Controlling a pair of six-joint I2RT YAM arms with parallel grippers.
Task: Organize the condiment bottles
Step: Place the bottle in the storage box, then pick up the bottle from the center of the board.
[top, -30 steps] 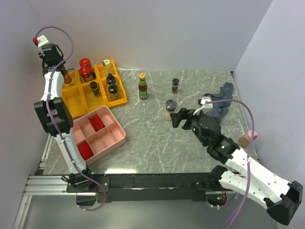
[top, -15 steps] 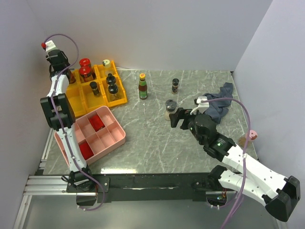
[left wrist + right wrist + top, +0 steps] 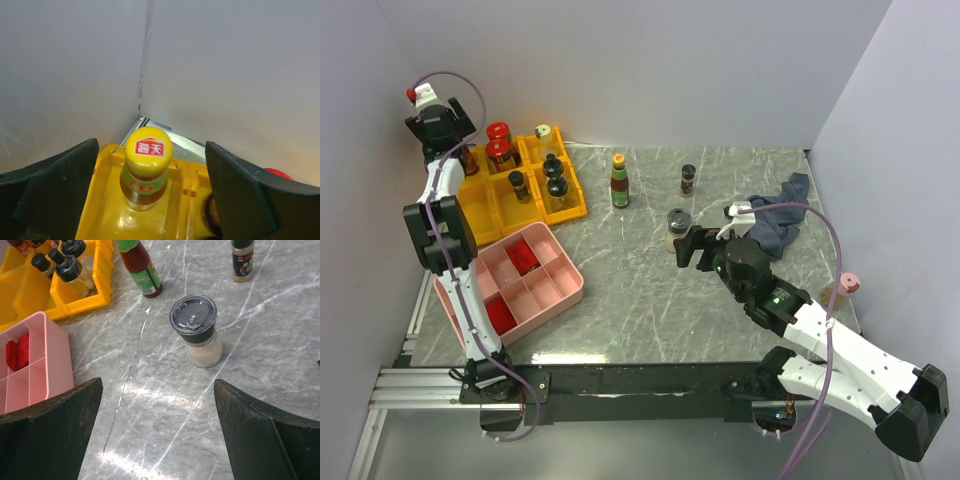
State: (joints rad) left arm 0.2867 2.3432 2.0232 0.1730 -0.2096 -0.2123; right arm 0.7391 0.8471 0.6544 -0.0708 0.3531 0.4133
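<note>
Left gripper [image 3: 151, 156] gapes empty around the yellow-capped bottle [image 3: 145, 192] standing in the yellow bin [image 3: 106, 202] (withdraw straight up); right gripper [image 3: 158, 385], wide and empty, should centre on the pale shaker [image 3: 197, 330].

Yellow-capped bottle [image 3: 146, 167], yellow tray [image 3: 107, 216]

Sauce bottle [image 3: 142, 271] — cap cut off at top, red lid [image 3: 278, 173] — mostly hidden

A robot lab cell: plain white panel walls [image 3: 670, 70] box in a marble-topped table [image 3: 650, 290]; aluminium rail [image 3: 420, 385] in front.
</note>
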